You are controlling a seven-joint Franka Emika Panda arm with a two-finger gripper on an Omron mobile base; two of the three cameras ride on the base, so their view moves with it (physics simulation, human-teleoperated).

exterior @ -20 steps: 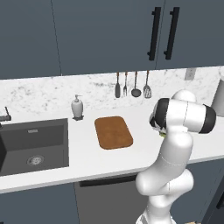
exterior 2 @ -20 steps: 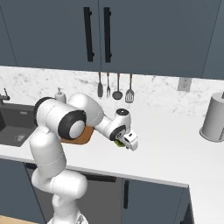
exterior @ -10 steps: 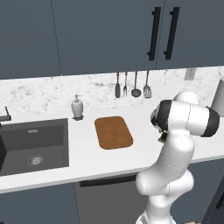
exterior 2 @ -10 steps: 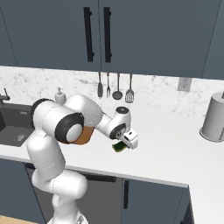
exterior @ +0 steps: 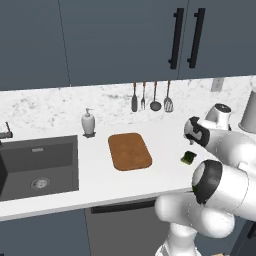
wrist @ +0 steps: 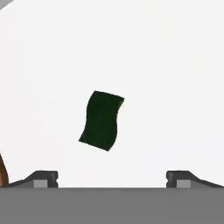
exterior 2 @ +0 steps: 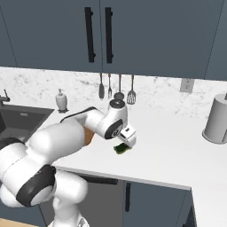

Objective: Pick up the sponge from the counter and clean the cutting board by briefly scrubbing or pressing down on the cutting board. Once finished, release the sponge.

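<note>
The sponge (exterior: 188, 157) lies flat on the white counter (exterior: 165, 175), right of the brown cutting board (exterior: 130, 151) and apart from it. Its dark green top (wrist: 101, 120) fills the middle of the hand view. My gripper (wrist: 112, 179) hangs just above the sponge (exterior 2: 120, 149), open, with both fingertips (wrist: 43, 178) spread wider than the sponge and nothing between them. In the base views the gripper (exterior: 191, 147) (exterior 2: 124, 142) points down at the sponge. My arm hides most of the cutting board (exterior 2: 88, 137) in the right base view; its edge (wrist: 2, 173) shows at the hand view's lower left.
A dark sink basin (exterior: 35, 165) is set into the counter's left end, with a soap dispenser (exterior: 88, 122) behind it. Utensils (exterior: 150, 97) hang on the backsplash. A paper towel roll (exterior 2: 217, 119) stands at the far right.
My arm has folded lower and its elbow has swung toward the cameras, while the hand stays over the sponge. The sponge now lies lower, and the cutting board has not moved.
</note>
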